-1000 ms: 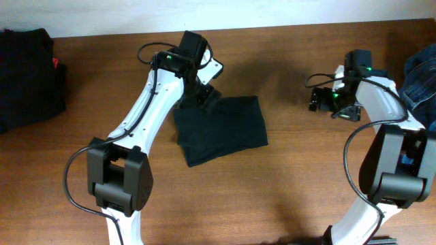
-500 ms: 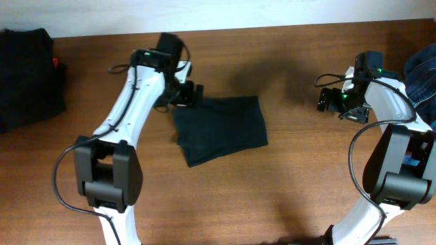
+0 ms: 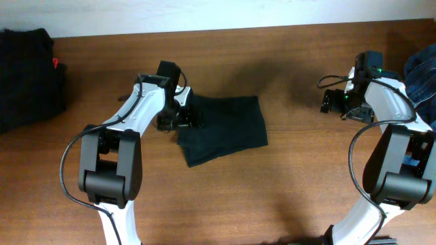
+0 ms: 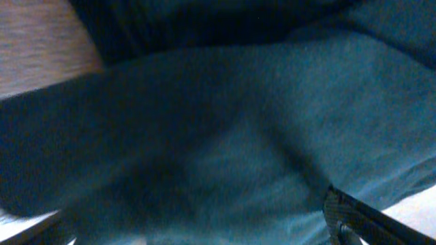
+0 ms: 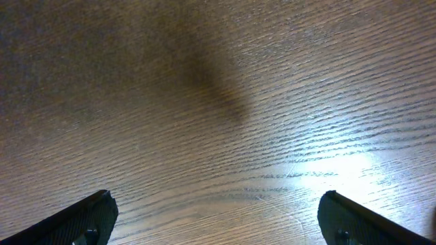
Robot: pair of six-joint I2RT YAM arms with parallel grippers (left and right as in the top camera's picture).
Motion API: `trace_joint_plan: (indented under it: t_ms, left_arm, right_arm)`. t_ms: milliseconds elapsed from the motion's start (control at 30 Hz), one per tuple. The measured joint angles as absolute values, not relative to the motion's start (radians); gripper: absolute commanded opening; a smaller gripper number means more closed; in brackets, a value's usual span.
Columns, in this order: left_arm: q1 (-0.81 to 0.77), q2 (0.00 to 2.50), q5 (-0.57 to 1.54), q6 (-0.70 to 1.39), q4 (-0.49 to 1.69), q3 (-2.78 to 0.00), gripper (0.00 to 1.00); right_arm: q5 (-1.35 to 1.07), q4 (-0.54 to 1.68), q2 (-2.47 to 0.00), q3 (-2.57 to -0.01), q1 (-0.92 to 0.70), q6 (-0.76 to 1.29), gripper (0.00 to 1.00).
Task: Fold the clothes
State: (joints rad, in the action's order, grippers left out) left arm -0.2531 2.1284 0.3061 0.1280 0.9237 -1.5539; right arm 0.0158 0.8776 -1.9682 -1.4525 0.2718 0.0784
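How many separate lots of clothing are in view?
3: folded dark cloth T-shirt mid-table, black cloth heap far left, blue cloth heap far right. Either heap may hide more garments.

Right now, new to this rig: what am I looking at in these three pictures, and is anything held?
These are two white robot arms working at a wooden table. The overhead view looks straight down, and the other two pictures come from a camera on each wrist. A folded black T-shirt lies mid-table. There is a black cloth pile at the far left and blue cloth at the right edge. The left end effector is at the T-shirt's left edge. Its camera sees mostly dark cloth, and its finger sits far out, so it looks open. The right end effector hangs over bare wood with its fingers spread, holding nothing.
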Motion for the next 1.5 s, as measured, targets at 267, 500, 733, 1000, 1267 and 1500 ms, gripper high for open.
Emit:
trace_joint_plan:
  t_ms: [267, 500, 733, 1000, 1267, 1500]
  left_arm:
    - [-0.252, 2.117, 0.390, 0.133, 0.816, -1.502, 0.99]
    - [-0.252, 2.112, 0.406, 0.146, 0.792, -1.472, 0.46]
    - [-0.252, 2.118, 0.420, 0.156, 0.776, -1.457, 0.42]
    - [-0.252, 2.121, 0.423, 0.168, 0.756, -1.454, 0.06]
    - [-0.249, 2.121, 0.427, 0.168, 0.743, -1.455, 0.00]
    - [-0.232, 2.125, 0.406, 0.159, 0.817, -1.553, 0.00]
  right_arm:
    - [0.022, 0.878, -1.968, -1.452, 0.272, 0.078, 0.99]
    - [0.023, 0.878, -1.968, -1.452, 0.272, 0.078, 0.99]
    - [0.023, 0.879, -1.968, -1.452, 0.272, 0.078, 0.99]
    - [0.023, 0.879, -1.968, -1.452, 0.272, 0.078, 0.99]
    - [0.023, 0.879, -1.968, -1.452, 0.272, 0.079, 0.99]
    - [0.023, 0.879, -1.968, -1.452, 0.272, 0.078, 0.99]
